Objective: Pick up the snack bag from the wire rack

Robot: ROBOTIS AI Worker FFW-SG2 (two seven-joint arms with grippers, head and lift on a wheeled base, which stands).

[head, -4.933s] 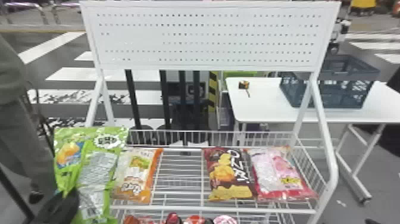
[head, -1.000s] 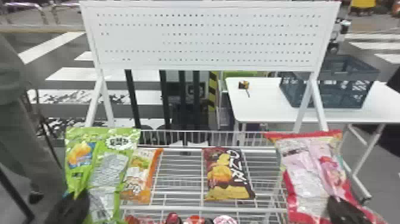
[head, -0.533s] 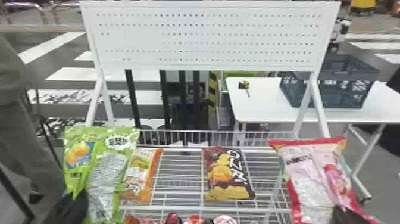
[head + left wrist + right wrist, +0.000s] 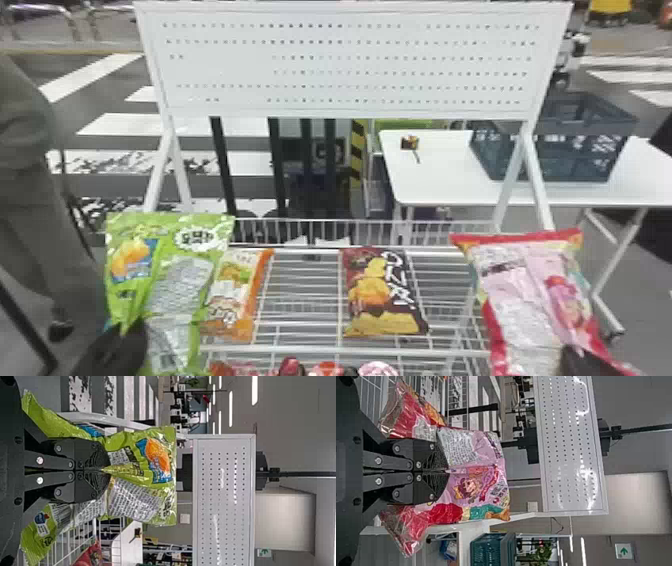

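Observation:
My left gripper, low at the left in the head view, holds a green snack bag upright at the rack's left side. In the left wrist view the left gripper is shut on that green bag, pinching a fold. At the lower right, my right gripper holds a pink and red snack bag. The right wrist view has the right gripper shut on the pink bag. On the wire rack lie an orange and white bag and a dark brown bag.
A white pegboard stands above the rack's back. Red packages sit on a lower level. Behind at the right, a white table bears a dark blue crate. Slanted white posts flank the shelf.
Since the earliest frame, the pink bag has been taken from the rack's right side and raised to the right in my right gripper. The green bag has shifted slightly right.

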